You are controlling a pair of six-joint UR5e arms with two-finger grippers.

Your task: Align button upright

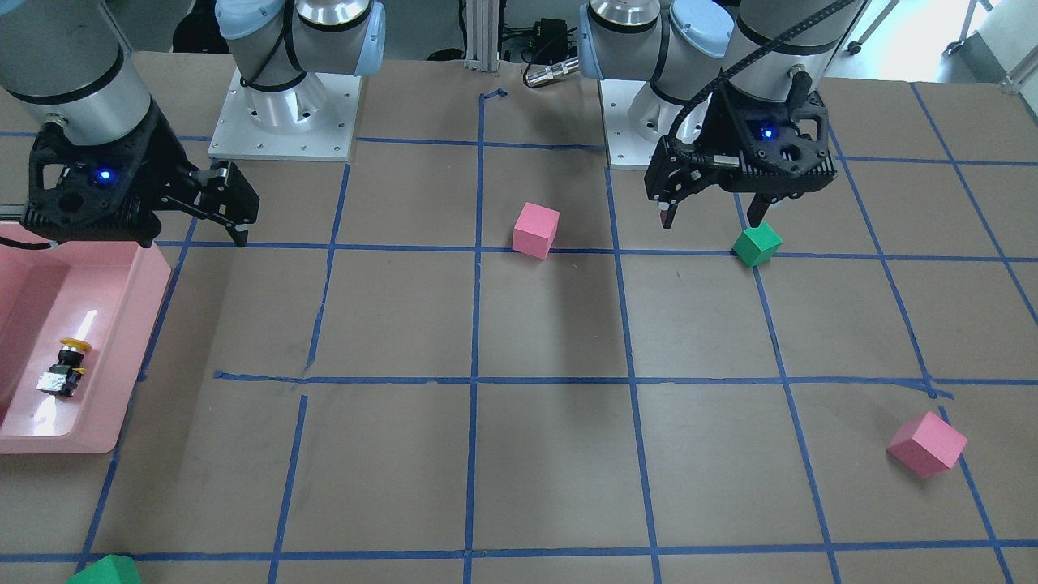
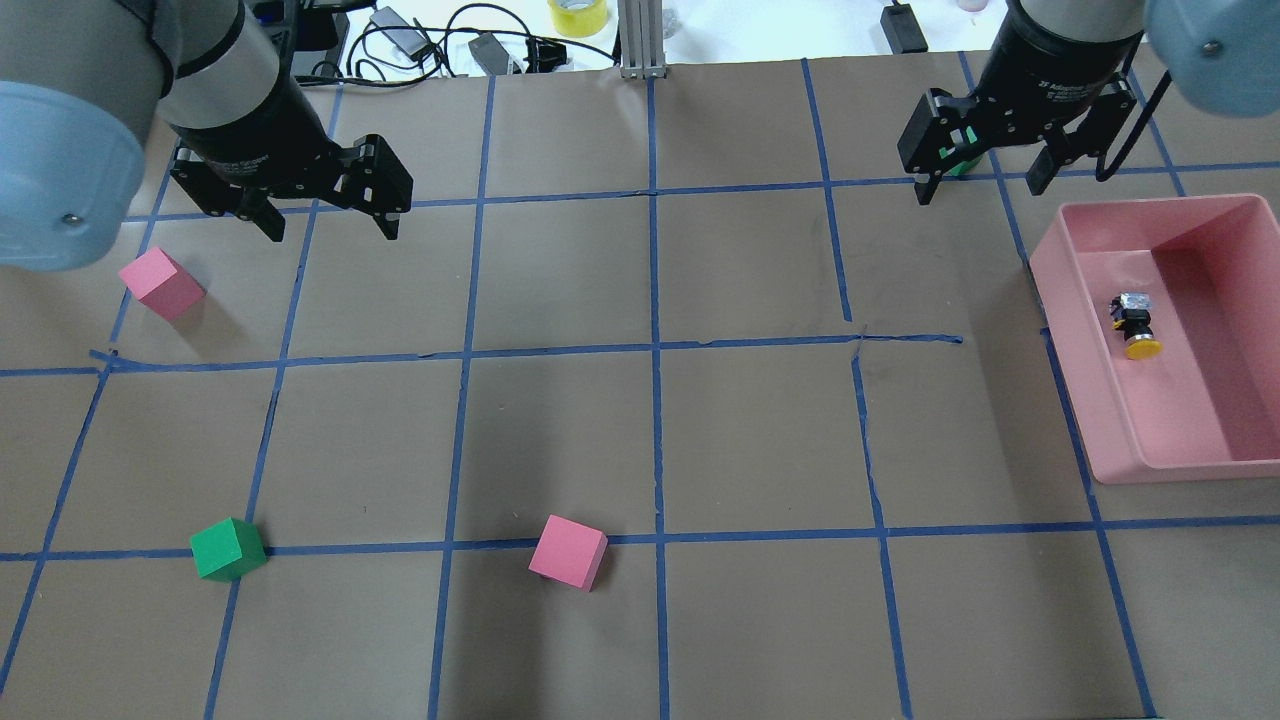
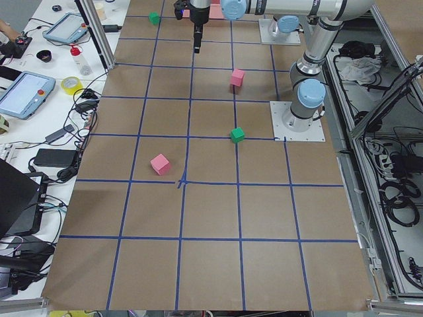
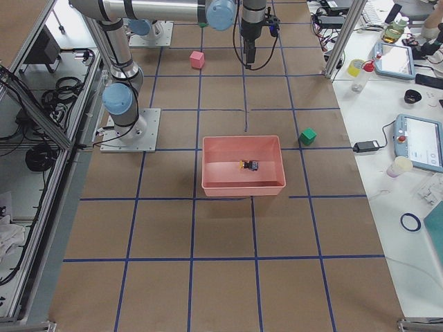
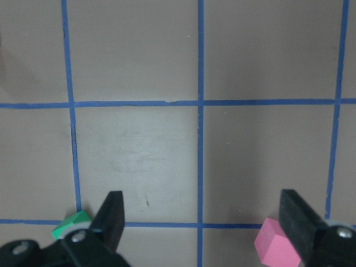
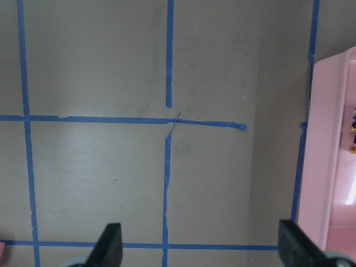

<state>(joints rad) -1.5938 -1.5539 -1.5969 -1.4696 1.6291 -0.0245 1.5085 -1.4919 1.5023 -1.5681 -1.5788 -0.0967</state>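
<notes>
The button (image 2: 1135,325) has a yellow cap on a black and grey body. It lies on its side on the floor of the pink tray (image 2: 1075,340), and it also shows in the front view (image 1: 65,369) and the right side view (image 4: 249,165). My right gripper (image 2: 982,185) is open and empty, hanging above the table just beyond the tray's left side. In its wrist view the tray (image 6: 328,167) fills the right edge. My left gripper (image 2: 330,220) is open and empty, far from the tray on the table's left side.
A pink cube (image 2: 160,283) lies near my left gripper. A green cube (image 2: 228,549) and another pink cube (image 2: 568,552) lie nearer my base. A second green cube (image 4: 308,136) sits beyond the tray. Blue tape lines grid the brown table.
</notes>
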